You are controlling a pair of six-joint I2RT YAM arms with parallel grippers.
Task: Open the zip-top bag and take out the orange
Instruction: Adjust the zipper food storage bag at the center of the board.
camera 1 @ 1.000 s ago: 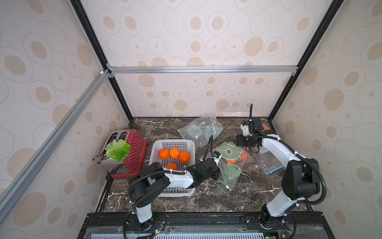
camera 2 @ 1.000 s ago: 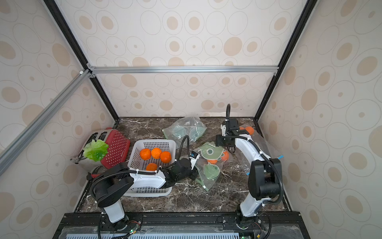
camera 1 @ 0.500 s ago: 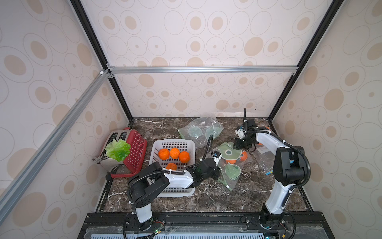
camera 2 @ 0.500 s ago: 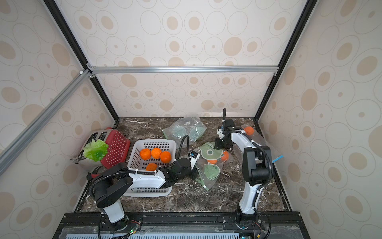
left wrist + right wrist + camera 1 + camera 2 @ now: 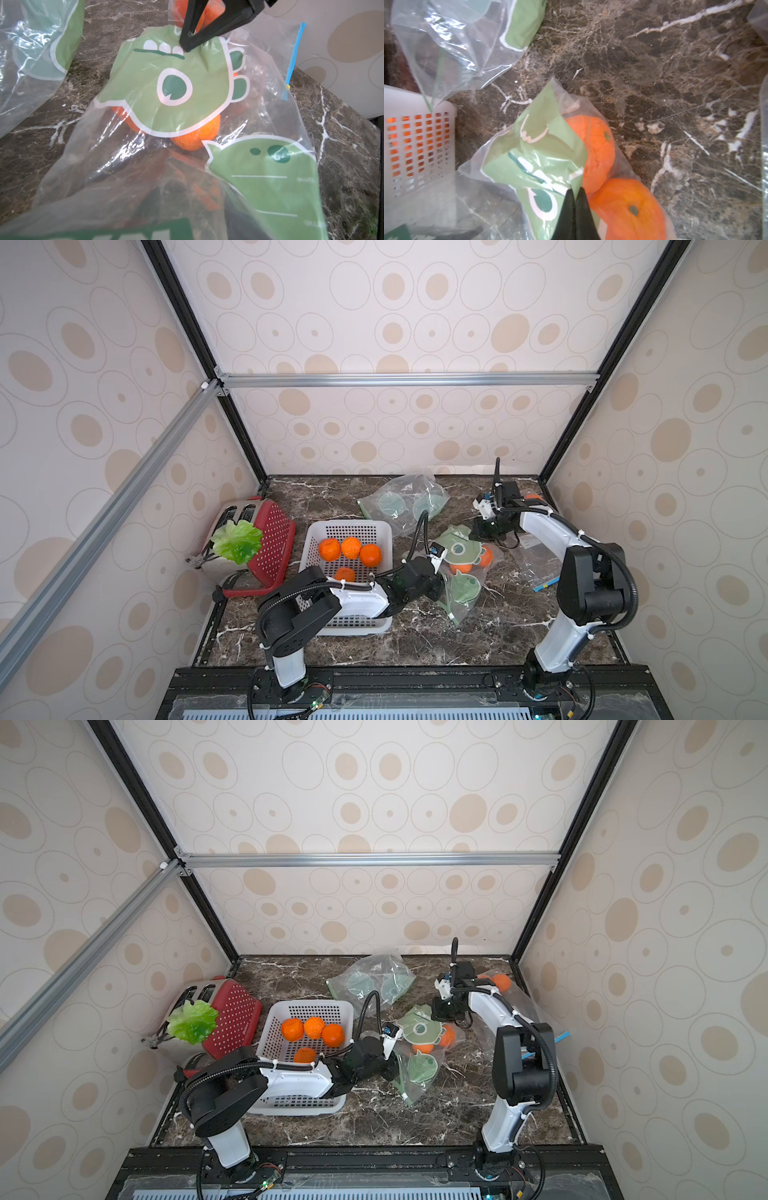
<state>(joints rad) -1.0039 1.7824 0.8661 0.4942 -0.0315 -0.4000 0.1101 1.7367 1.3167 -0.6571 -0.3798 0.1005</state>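
The zip-top bag (image 5: pixel 461 576) lay crumpled near the middle of the marble table (image 5: pixel 457 643), just right of the white basket (image 5: pixel 347 524). Two oranges (image 5: pixel 596 149) touched each other inside it, toward its far right end. The right gripper (image 5: pixel 576 192) was down on that far end, its jaws pressed together on a fold of the green printed film just beside the fruit. The left gripper (image 5: pixel 438 591) sat at the bag's near left edge, and it was partly open, not clamped on the film. That was the main risk: with no real hold on the left side, a pull by the right arm would likely have dragged the whole bag across the table instead of parting its mouth. The film looked thin and slick, so the pinched fold could have slid out under load. The pinch might also have caught both walls together, which would have held the bag shut there. Had the far end been lifted, the round oranges would probably have rolled toward the near end. Once the mouth gave, they could have run on across the table. A clear bag (image 5: pixel 536 568) to the right and an empty bag (image 5: pixel 403 502) farther back lay close enough to snag.
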